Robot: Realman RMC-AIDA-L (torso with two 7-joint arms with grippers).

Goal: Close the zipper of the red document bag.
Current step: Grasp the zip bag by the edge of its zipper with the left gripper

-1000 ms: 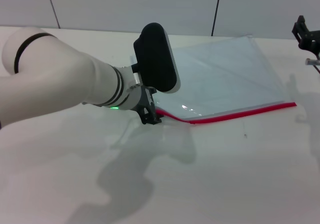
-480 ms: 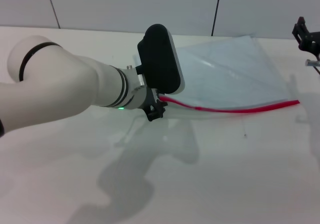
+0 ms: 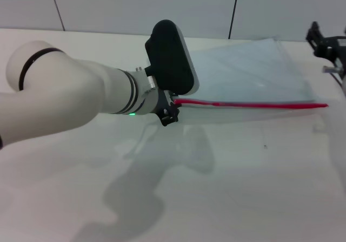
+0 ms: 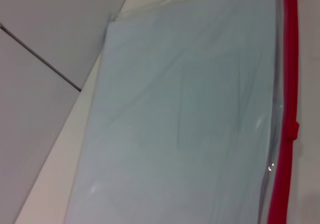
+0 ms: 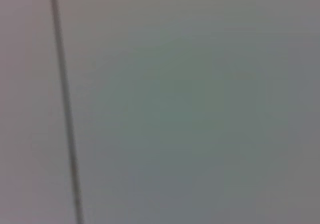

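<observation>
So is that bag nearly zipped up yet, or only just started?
Hard to judge. The left gripper is at one end of the zipper on the red document bag. Whether any of it is closed isn't visible. The right gripper waits near the bag's far corner.

translucent pale blue-grey red document bag (image 3: 248,71), bright red zipper (image 3: 254,105), white arm (image 3: 70,98) with black bands, off-white table (image 3: 232,182)

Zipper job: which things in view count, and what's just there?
In the job:
- document bag
- zipper, red strip along the bag's near edge
- left gripper, at the zipper's left end
- right gripper, off past the bag's right corner

Just there:
- table
- wall
</observation>
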